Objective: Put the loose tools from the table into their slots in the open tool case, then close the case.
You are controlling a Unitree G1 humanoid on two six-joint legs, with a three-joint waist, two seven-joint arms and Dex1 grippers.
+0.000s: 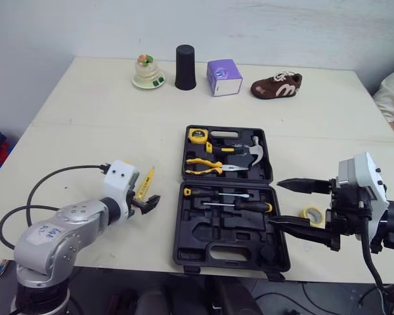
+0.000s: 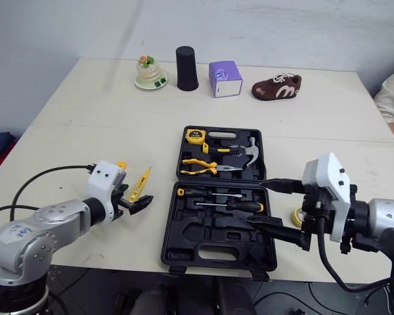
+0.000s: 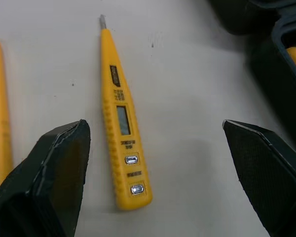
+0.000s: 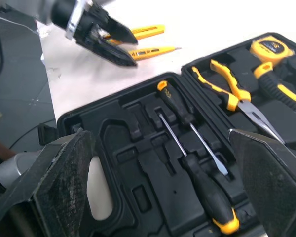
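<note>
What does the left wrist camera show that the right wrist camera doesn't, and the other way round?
Left wrist view: the yellow tester pen close up, its display and two buttons plain, under the open left hand. Right wrist view: inside the tool case, two screwdrivers, pliers and tape measure seated, plus empty slots. Both: that pen on the table, and the case.

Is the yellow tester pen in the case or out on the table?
Out. The tester pen lies flat on the table, left of the open case, with the left hand open over it.
</note>
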